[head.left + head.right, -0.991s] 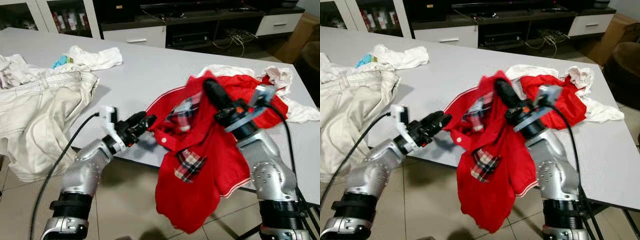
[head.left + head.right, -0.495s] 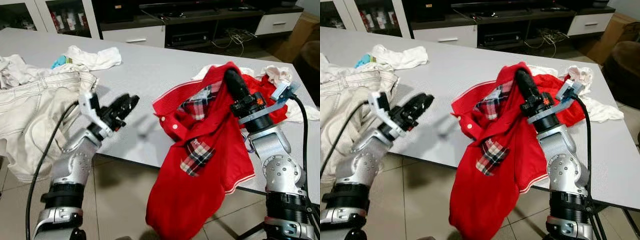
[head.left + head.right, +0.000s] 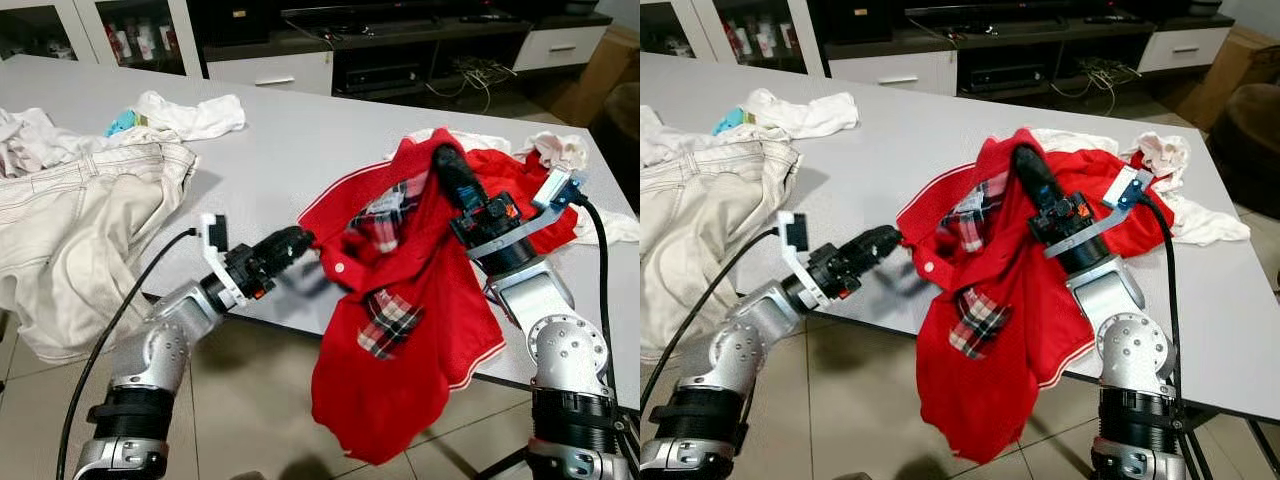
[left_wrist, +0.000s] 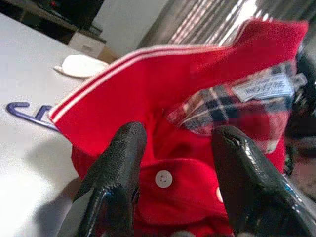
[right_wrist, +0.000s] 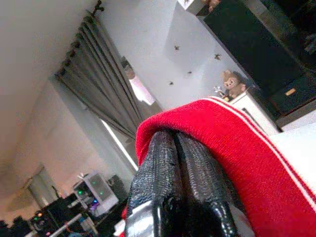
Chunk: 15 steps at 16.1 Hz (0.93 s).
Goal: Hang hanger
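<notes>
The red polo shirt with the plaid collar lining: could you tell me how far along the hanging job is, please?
Done: the red polo shirt with plaid collar lining is lifted, its collar draped over the shut right end effector. In hand: the open left end effector reaches its button placket. Left: the purple hanger lies on the grey table, not yet inserted.

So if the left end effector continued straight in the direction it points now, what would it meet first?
Most likely the red polo shirt: the left end effector is open, its fingers aimed at the buttoned placket below the plaid-lined collar. Depth is unclear, but the cloth looks very near.
</notes>
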{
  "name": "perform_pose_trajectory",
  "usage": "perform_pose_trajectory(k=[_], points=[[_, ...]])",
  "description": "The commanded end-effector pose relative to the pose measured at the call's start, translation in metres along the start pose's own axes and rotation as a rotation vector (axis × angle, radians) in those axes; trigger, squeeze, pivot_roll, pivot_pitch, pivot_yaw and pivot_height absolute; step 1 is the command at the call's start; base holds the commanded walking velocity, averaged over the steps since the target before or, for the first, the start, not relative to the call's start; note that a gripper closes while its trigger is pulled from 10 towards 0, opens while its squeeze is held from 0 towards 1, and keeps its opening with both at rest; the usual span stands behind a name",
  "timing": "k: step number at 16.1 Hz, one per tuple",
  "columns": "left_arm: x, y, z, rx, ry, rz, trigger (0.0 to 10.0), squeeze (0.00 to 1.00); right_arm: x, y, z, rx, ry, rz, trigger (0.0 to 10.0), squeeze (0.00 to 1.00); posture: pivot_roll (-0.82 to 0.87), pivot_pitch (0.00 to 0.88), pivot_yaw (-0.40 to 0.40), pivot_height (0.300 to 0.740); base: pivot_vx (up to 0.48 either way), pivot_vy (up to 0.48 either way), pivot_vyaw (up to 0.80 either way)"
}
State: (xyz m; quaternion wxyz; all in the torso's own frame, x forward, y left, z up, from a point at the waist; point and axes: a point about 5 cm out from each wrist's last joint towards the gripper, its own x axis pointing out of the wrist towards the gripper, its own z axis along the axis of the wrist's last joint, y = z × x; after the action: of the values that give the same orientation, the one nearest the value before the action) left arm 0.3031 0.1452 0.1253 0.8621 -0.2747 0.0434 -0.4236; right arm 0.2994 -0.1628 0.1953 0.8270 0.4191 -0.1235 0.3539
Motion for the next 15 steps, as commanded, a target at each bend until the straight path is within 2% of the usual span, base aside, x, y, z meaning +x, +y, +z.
perform_pose_trajectory(k=[1,2,5,7,8,9,11,13,15], points=[[-0.002,0.006,0.004,0.047,0.001,0.053,10.0,0.00,0.000,0.005,0.013,-0.011,-0.050,0.030,0.0,0.00,-0.06,0.000,0.026,0.740,0.000,0.000,0.00],[-0.006,0.014,0.009,0.064,-0.031,0.117,10.0,0.00,-0.002,0.004,0.018,0.003,-0.072,0.027,0.0,0.00,-0.06,0.000,0.026,0.740,0.000,0.000,0.00],[-0.011,0.020,0.021,0.083,-0.083,0.156,10.0,0.00,-0.004,0.003,0.020,0.025,-0.075,0.036,0.0,0.00,-0.06,0.000,0.026,0.740,0.000,0.000,0.00],[-0.017,0.026,0.028,0.065,-0.122,0.184,10.0,0.00,-0.004,0.004,0.021,0.052,-0.077,0.058,0.0,0.00,-0.06,0.000,0.026,0.740,0.000,0.000,0.00],[-0.017,0.025,0.027,0.054,-0.119,0.171,10.0,0.71,-0.004,0.007,0.021,0.070,-0.071,0.085,0.0,0.00,-0.05,0.000,0.021,0.740,0.000,0.000,0.00],[-0.016,0.021,0.022,0.040,-0.092,0.130,10.0,1.00,-0.003,0.014,0.019,0.095,-0.050,0.134,0.0,0.00,-0.05,0.000,0.021,0.740,0.000,0.000,0.00],[-0.012,0.015,0.016,0.009,-0.053,0.066,10.0,1.00,-0.003,0.021,0.016,0.111,-0.022,0.178,0.0,0.00,-0.05,0.000,0.023,0.740,0.000,0.000,0.00],[-0.009,0.009,0.006,-0.054,-0.008,0.013,10.0,0.00,-0.005,0.025,0.015,0.144,-0.021,0.218,0.0,0.00,-0.05,0.000,0.023,0.740,0.000,0.000,0.00],[-0.010,0.008,0.001,-0.068,0.012,0.008,10.0,0.00,-0.007,0.028,0.019,0.180,-0.039,0.245,0.0,0.00,-0.05,0.000,0.023,0.740,0.000,0.000,0.00]])
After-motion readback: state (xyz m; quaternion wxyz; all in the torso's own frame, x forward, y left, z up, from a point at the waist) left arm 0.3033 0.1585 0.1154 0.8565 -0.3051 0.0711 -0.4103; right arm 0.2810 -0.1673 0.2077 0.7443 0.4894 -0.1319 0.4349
